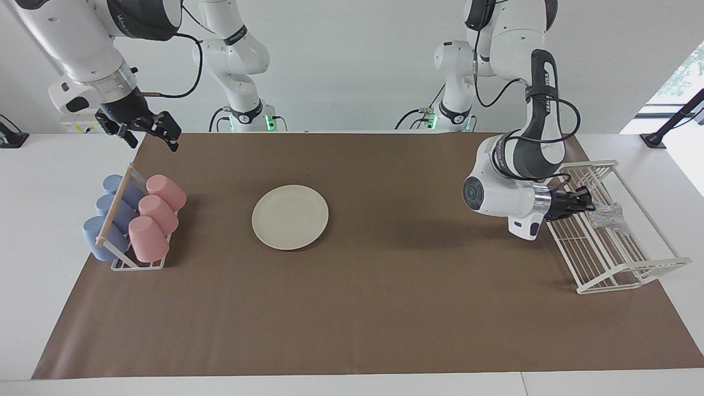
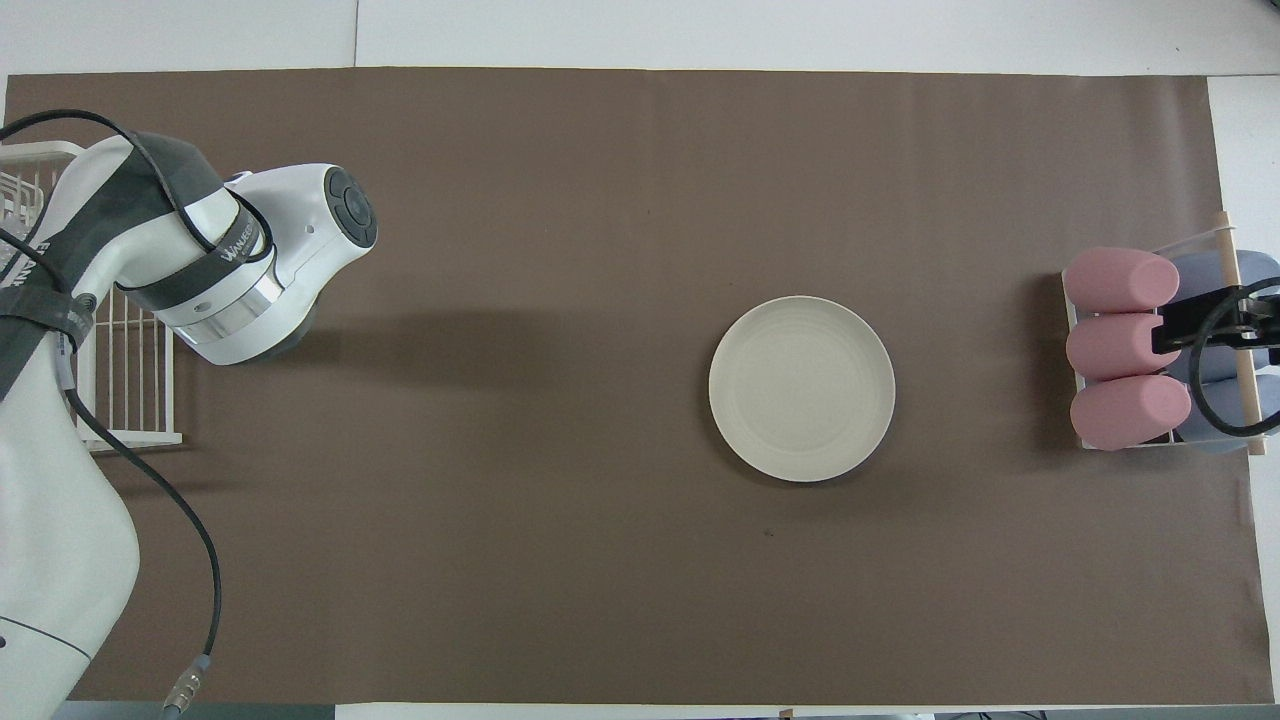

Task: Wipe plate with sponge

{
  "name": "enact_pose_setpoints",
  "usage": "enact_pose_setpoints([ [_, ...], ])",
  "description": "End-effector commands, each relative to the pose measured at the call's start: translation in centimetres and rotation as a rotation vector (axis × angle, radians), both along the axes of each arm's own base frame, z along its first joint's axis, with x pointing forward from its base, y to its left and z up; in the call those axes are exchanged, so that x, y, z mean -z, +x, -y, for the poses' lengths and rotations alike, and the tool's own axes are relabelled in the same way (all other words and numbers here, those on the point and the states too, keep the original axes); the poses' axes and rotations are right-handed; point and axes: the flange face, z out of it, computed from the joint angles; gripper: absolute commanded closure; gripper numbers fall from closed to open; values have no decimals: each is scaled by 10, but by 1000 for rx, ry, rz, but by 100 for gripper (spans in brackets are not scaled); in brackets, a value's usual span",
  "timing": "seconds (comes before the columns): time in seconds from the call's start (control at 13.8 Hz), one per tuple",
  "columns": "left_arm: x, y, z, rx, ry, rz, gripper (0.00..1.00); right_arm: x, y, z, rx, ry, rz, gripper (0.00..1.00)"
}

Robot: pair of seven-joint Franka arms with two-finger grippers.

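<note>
The plate (image 1: 290,216) is being left bare on the brown mat (image 1: 363,308), about midway along the table and closer to the right arm's end. In the overhead view the plate (image 2: 802,388) is being shown flat, with nothing on it and no gripper over it.

The sponge (image 1: 606,215) is being held in the white wire rack (image 1: 632,275) at the left arm's end of the table, its shimmering mesh being seen among the rack's bars. The left gripper (image 1: 588,204) is being kept low over that rack, turned sideways, with its fingertips pressed together on the edge of the sponge. In the overhead view this gripper and the sponge are being hidden under the left arm's wrist, and only part of the rack (image 2: 130,400) is being shown.

The right gripper (image 1: 147,133) is being held up in the air over the edge of the mat near the right arm's base, its two fingers being kept spread wide apart with nothing between them. This arm is waiting.

Three pink cups (image 1: 154,217) and three blue cups (image 1: 107,217) are being stored on their sides in a small cup rack (image 1: 137,263) at the right arm's end, well apart from the plate.
</note>
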Motion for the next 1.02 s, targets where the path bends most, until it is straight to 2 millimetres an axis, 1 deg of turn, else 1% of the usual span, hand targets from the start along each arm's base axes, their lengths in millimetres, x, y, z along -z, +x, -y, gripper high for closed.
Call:
enact_pose_setpoints([
  [0.0,7,-1,0,2,-41,35,100,0,-1,-6,-14,33,21,0],
  [0.15,8,-2,-4,-3,-42,33,100,-1,4,-8,7,26,68,0],
  [0.22,8,-2,-4,-2,-42,33,55,0,4,-14,16,26,66,0],
  [0.29,8,-2,-3,-1,-43,34,36,-3,5,-22,1,25,72,0],
  [0.36,8,-2,-3,-1,-43,35,35,-3,7,-31,-22,21,76,0],
  [0.51,8,-1,-3,1,-45,36,34,-3,6,-33,-27,21,73,0],
  [0.58,8,-1,-3,2,-46,35,31,-2,6,-33,-26,21,68,0],
  [0.65,8,-1,-3,2,-46,36,24,-1,6,-33,-22,23,65,0],
  [0.8,7,-1,-1,2,-50,35,0,-1,6,-29,-10,22,65,0],
  [0.94,1,-1,5,-21,-110,43,0,-1,6,-29,-10,22,67,0],
])
